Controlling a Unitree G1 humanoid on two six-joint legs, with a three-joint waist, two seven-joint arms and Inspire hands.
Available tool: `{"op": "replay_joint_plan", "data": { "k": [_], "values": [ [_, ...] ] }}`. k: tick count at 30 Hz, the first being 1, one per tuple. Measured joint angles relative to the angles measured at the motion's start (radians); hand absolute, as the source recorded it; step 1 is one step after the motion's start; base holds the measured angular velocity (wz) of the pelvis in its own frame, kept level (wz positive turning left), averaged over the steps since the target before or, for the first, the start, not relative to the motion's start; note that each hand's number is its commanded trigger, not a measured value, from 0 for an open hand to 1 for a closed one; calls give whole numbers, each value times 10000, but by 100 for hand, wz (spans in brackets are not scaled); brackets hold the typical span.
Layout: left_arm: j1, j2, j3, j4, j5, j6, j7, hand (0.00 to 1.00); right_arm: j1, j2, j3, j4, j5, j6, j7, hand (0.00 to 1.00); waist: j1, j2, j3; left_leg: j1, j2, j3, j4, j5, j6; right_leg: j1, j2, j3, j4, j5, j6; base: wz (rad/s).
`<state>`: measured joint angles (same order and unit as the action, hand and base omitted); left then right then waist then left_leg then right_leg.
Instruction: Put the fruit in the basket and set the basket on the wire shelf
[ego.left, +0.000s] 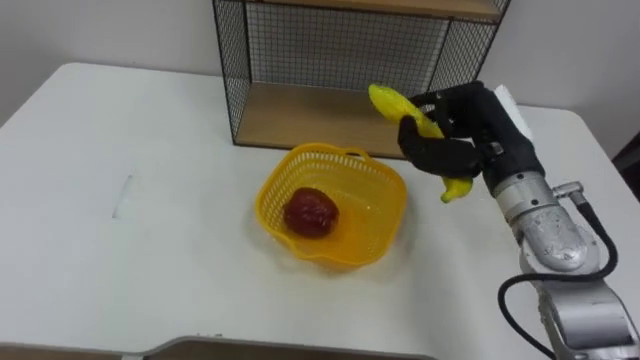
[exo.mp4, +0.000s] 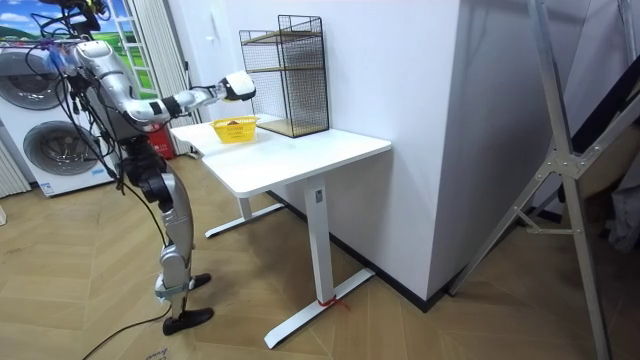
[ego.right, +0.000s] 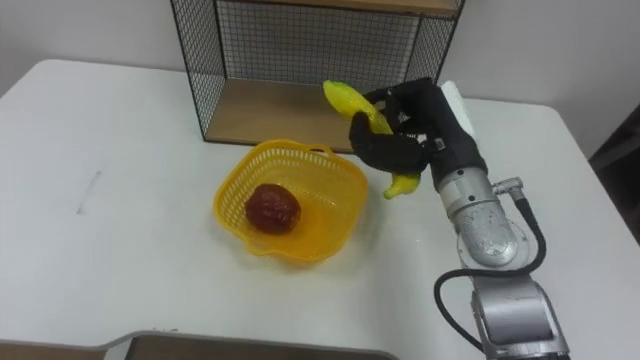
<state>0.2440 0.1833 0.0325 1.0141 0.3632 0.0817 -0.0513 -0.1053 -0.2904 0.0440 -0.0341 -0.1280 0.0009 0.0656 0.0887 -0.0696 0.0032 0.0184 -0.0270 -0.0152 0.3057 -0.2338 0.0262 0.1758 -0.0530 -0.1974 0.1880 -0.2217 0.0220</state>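
- Right hand (ego.left: 455, 135), fingers curled round the banana (ego.left: 395, 103), hangs just beside the yellow basket's (ego.left: 372, 222) right rim; a red fruit (ego.left: 311, 212) lies inside
- Room view: robot stands at the table's (exo.mp4: 300, 150) long side; basket near the wire shelf's (exo.mp4: 290, 70) open front, well apart from table edges

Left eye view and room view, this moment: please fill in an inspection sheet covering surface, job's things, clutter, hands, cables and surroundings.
Surface: white table, robot standing at one long side.
Job's things: yellow basket on the table in front of the wire shelf. A red fruit lies in the basket. The banana is not yet in, held above the table by the basket's right rim. The shelf's bottom board is bare.
Clutter: nothing seen.
Hands: right hand curled round the banana.
Cables: nothing seen apart from the robot's own.
Surroundings: washing machines behind the robot, wooden floor, white wall.
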Motion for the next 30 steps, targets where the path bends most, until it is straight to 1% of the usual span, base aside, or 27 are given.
{"op": "replay_joint_plan", "data": {
  "k": [3,6,7,10,11,12,15,16,17,18,20,22,25,30],
  "values": [
    [30,20,-21,0,1,0,0,0,-30,-187,243,0,-337,2,41,100,77,-23,9,-29,-6,-20,9,1,0,-24,-2,-10,10,0,0,1],
    [45,53,-66,4,3,1,0,0,-30,-317,538,-49,-881,13,397,100,123,-76,19,-62,-2,-27,33,0,0,-51,-2,-9,23,0,-1,0],
    [25,62,-66,4,4,1,0,0,-30,-315,556,-82,-1209,13,623,100,165,-96,30,-69,-2,-28,47,0,0,-52,-2,-13,23,0,-1,0],
    [-15,83,-78,3,-1,2,0,0,-30,-326,610,-100,-1688,26,880,100,236,-125,55,-77,-7,-40,87,-4,4,-32,-7,-49,24,1,-1,2],
    [-34,100,-158,3,1,5,1,0,-30,-327,724,-100,-1889,55,971,12,250,-128,64,-86,-6,-44,117,-6,4,-26,-6,-48,28,1,-1,0],
    [-79,102,-223,3,5,12,1,0,-30,-331,873,-100,-1919,115,1043,0,261,-115,76,-102,-8,-62,131,-7,5,-25,-5,-55,28,1,-1,5],
    [-235,112,-355,3,7,15,1,0,-29,-328,1106,-100,-1982,172,1360,0,282,-49,117,-148,-18,-137,198,-8,6,-34,-3,-95,80,1,-2,6],
    [-250,114,-369,3,7,16,1,0,-30,-328,1154,-101,-2013,213,1472,0,284,-23,120,-149,-14,-147,212,-8,6,-55,-2,-99,142,0,-1,0],
    [-244,116,-376,3,7,17,1,0,-29,-328,1182,-102,-2050,237,1525,0,284,-9,111,-160,-10,-147,219,-8,6,-75,-1,-97,168,0,0,0],
    [-235,117,-384,3,7,33,1,0,-29,-324,1223,-132,-2194,245,1638,0,281,6,84,-218,-7,-147,245,-7,6,-120,4,-87,175,0,-1,0],
    [-232,115,-399,3,5,49,1,0,-30,-316,1237,-163,-2432,254,1770,0,275,33,74,-280,-7,-143,310,-3,7,-163,3,-89,190,2,-5,0],
    [-197,127,-398,4,4,60,1,0,-29,-303,1296,-165,-2662,385,1912,0,263,71,43,-269,-13,-141,324,-2,11,-141,-6,-105,210,3,-5,0],
    [-213,155,-461,3,6,62,1,0,-28,-287,1322,-182,-2698,458,2087,0,261,78,42,-270,-13,-153,340,4,18,-147,-4,-95,248,2,-5,0],
    [-217,161,-459,2,7,66,1,0,-28,-280,1323,-183,-2701,471,2218,0,264,65,37,-272,-17,-143,350,6,20,-152,-5,-63,246,2,-4,0]
  ]
}}
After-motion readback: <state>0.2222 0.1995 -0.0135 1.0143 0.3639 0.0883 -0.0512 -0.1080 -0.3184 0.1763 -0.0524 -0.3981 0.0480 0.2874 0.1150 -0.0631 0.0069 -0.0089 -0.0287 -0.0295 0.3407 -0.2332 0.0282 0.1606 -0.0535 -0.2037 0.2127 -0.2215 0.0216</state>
